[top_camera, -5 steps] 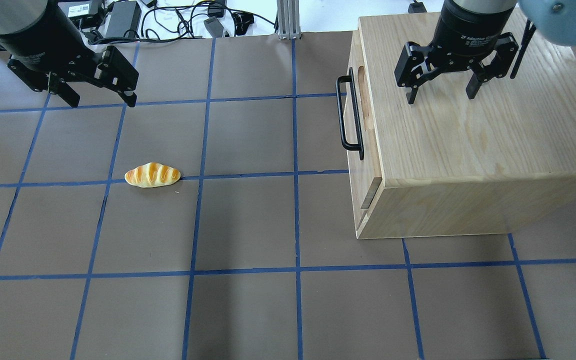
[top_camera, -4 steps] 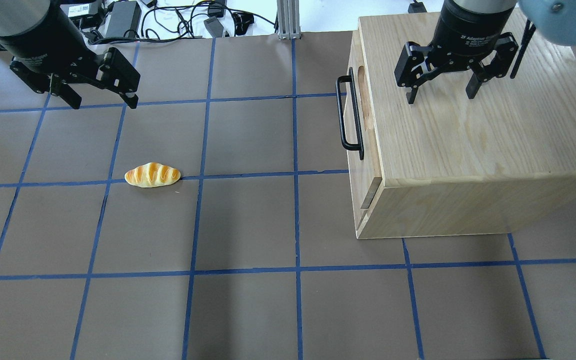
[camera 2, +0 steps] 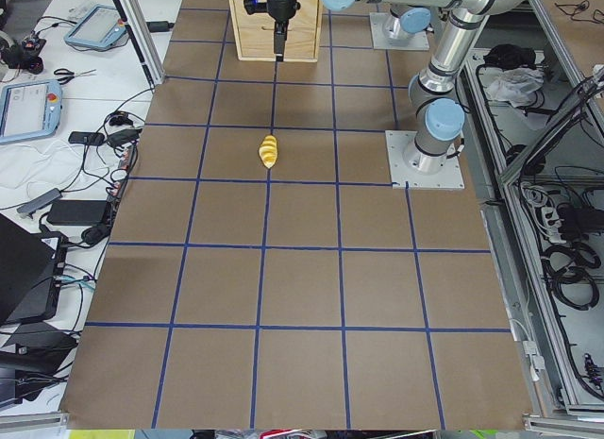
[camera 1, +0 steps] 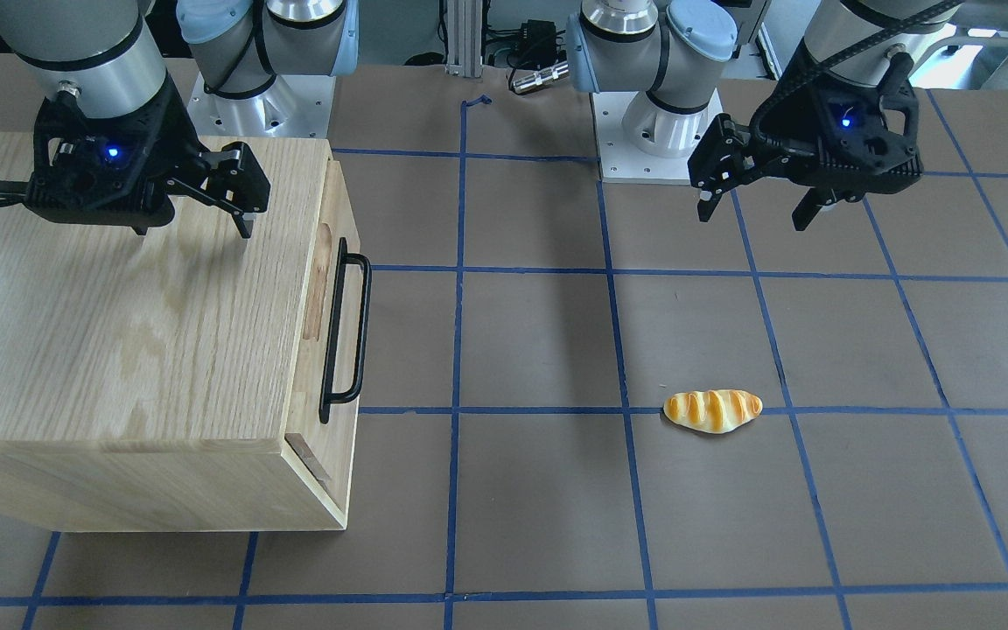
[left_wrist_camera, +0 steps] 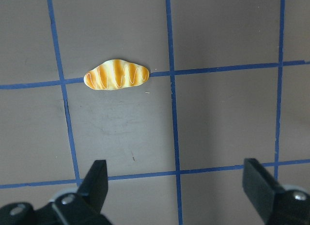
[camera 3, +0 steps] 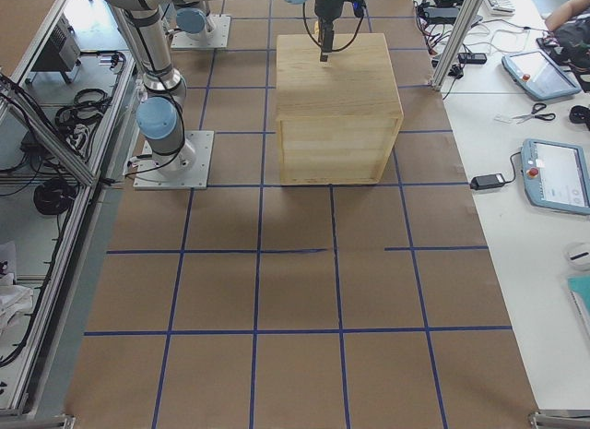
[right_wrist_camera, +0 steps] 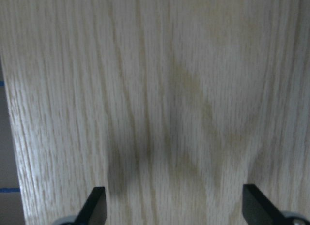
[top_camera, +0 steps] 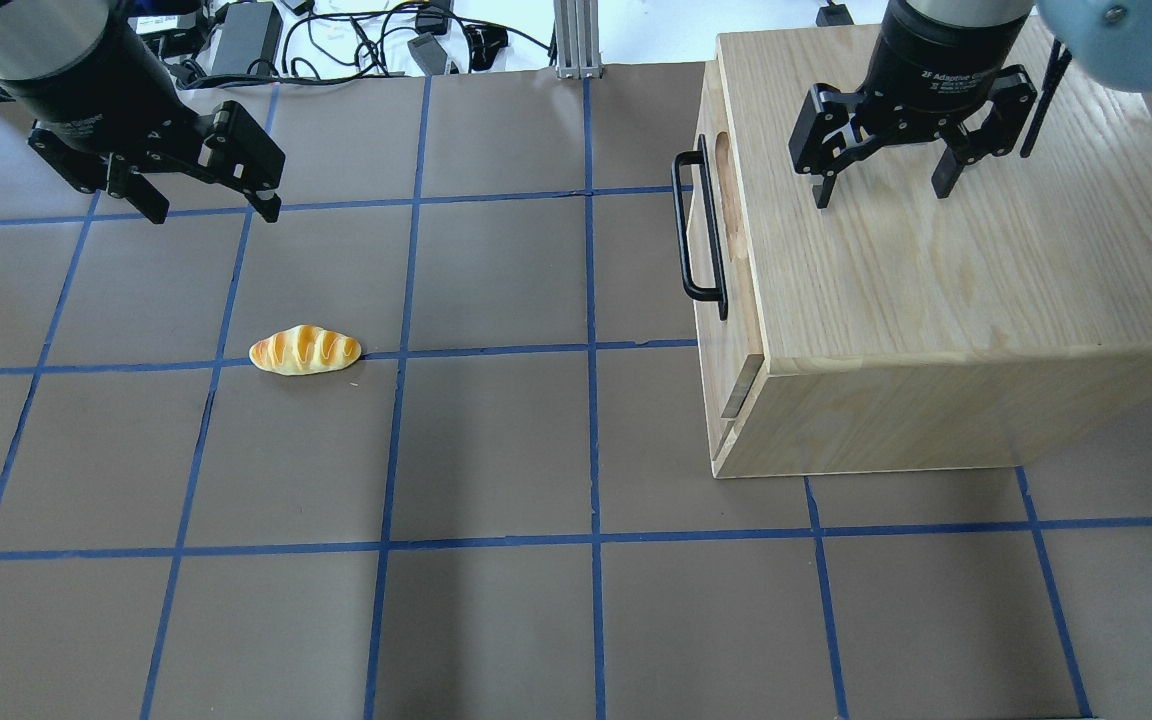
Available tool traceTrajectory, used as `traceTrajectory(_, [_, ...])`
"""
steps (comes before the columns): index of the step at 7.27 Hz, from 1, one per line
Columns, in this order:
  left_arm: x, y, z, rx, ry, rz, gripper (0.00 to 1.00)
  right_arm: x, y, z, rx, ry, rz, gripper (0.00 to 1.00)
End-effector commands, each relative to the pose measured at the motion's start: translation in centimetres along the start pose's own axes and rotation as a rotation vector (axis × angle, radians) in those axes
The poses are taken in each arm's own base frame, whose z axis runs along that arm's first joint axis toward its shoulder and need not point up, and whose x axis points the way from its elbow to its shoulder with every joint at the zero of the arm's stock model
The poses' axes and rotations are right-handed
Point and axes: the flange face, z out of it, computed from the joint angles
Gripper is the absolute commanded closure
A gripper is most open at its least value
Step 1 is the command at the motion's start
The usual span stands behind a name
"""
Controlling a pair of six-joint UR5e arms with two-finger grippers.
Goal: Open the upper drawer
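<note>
The upper drawer is a light wood front with an oblong slot and a long black bar handle, on the left face of a wooden cabinet. It looks shut. The handle also shows in the front-facing view. My right gripper is open and empty above the cabinet's top, right of the handle; it also shows in the front-facing view. Its wrist view shows mostly wood grain. My left gripper is open and empty over the far left of the table, well away from the cabinet.
A toy bread roll lies on the brown, blue-taped table left of centre, below my left gripper; it also shows in the left wrist view. Cables and power bricks lie beyond the table's far edge.
My left gripper has moved down very slightly. The right gripper, the drawer and the bread roll have not moved.
</note>
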Motion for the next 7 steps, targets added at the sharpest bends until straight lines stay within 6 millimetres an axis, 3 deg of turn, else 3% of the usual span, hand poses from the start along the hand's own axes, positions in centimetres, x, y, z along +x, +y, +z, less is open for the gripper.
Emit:
traceTrajectory(1, [-0.5,-0.4,0.7,-0.013,0.017,-0.008,0.00,0.1,0.0,0.0,0.000,0.000,0.002,0.00])
traceTrajectory(2, [0.0,-0.9,1.2,-0.010,0.081,-0.021,0.00,0.0,0.0,0.0,0.001,0.000,-0.001,0.00])
traceTrajectory(4, [-0.4,-1.1,1.4,-0.019,0.038,-0.059,0.00,0.0,0.0,0.0,0.001,0.000,0.000,0.00])
traceTrajectory(5, [0.5,-2.2,2.1,-0.009,0.042,-0.120,0.00,0.0,0.0,0.0,0.001,0.000,-0.001,0.00])
traceTrajectory(6, [4.9,-2.9,2.9,0.006,0.138,-0.196,0.00,0.0,0.0,0.0,0.001,0.000,-0.001,0.00])
traceTrajectory(7, [9.1,-5.0,4.5,0.042,0.290,-0.291,0.00,0.0,0.0,0.0,0.001,0.000,-0.001,0.00])
